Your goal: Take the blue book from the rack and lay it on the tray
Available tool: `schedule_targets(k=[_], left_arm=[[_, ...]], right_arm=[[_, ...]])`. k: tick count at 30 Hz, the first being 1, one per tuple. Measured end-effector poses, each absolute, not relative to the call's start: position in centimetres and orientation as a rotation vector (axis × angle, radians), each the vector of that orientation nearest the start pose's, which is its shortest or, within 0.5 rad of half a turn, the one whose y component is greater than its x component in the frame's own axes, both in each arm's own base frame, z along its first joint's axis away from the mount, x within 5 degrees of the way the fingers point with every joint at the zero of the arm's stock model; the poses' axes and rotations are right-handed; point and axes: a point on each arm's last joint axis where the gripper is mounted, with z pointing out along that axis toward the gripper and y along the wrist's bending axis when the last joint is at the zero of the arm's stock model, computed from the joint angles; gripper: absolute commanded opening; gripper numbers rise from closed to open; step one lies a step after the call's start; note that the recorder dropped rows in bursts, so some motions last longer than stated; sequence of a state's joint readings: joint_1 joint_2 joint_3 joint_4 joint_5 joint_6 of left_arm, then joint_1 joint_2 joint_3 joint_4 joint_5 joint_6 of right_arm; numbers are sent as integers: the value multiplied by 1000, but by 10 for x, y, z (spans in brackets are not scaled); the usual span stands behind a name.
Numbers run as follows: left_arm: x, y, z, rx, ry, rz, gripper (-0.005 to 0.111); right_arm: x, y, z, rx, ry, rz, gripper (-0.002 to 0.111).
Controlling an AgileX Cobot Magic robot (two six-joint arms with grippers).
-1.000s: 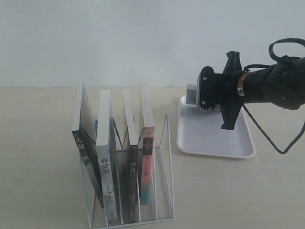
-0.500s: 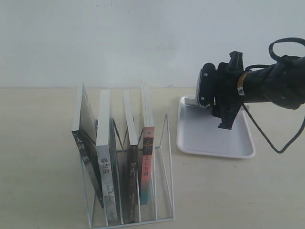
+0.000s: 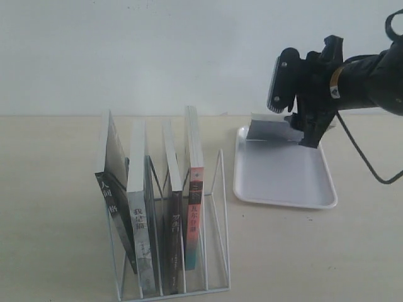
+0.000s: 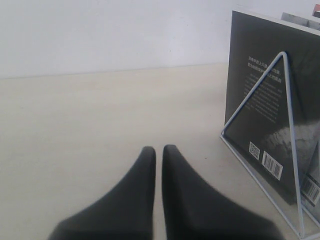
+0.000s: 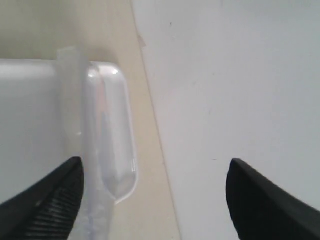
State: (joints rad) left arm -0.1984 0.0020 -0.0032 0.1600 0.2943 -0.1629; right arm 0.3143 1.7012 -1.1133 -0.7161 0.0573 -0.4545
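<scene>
Standing near the front edge, left of centre: the rack [image 4: 252,93], white wire, loaded with four upright books. Logged from the left edge inward: a black-spined book [image 3: 113,207], leaning; a pale grey-spined book [image 3: 141,233]; a dark-spined book [image 3: 173,233]; a red-and-teal-spined book [image 3: 194,220].

Lying right of centre, far end close to the back edge: the tray [image 3: 283,182], white, low-rimmed. Seen at its far end, just below the right gripper [image 5: 153,162]: a pale grey rectangular slab [image 3: 267,129]; identity not determinable, contact with the tray not determinable.

Hanging above the tray's far end: the right gripper, jaws spread wide.

Held low over the worktop [image 4: 75,125], just beside the rack's outer end on the black-spined book's side: the left gripper [image 4: 158,148], fingers pressed nearly together with only a thin slit between, pinching nothing.

Blue book: position not confirmed. Possible match in the dark-spined book, third from the left edge in the rack; spine colour too dim to certify. Equally unable to rule on the slab.
</scene>
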Motion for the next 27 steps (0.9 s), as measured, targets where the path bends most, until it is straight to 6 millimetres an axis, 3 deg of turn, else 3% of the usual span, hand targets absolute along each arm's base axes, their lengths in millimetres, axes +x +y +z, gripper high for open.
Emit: schedule_targets(k=[13, 16, 20, 27], left_arm=[[54, -7, 188, 134, 1769, -109, 4], [54, -7, 188, 134, 1769, -109, 4], [54, -7, 188, 134, 1769, -109, 4], [54, -7, 188, 134, 1769, -109, 4]], right_arm=[[330, 111, 311, -1307, 1624, -583, 70], [316, 103, 334, -1185, 1654, -557, 51], [290, 89, 363, -1003, 1717, -507, -1], [239, 71, 388, -685, 1947, -242, 1]])
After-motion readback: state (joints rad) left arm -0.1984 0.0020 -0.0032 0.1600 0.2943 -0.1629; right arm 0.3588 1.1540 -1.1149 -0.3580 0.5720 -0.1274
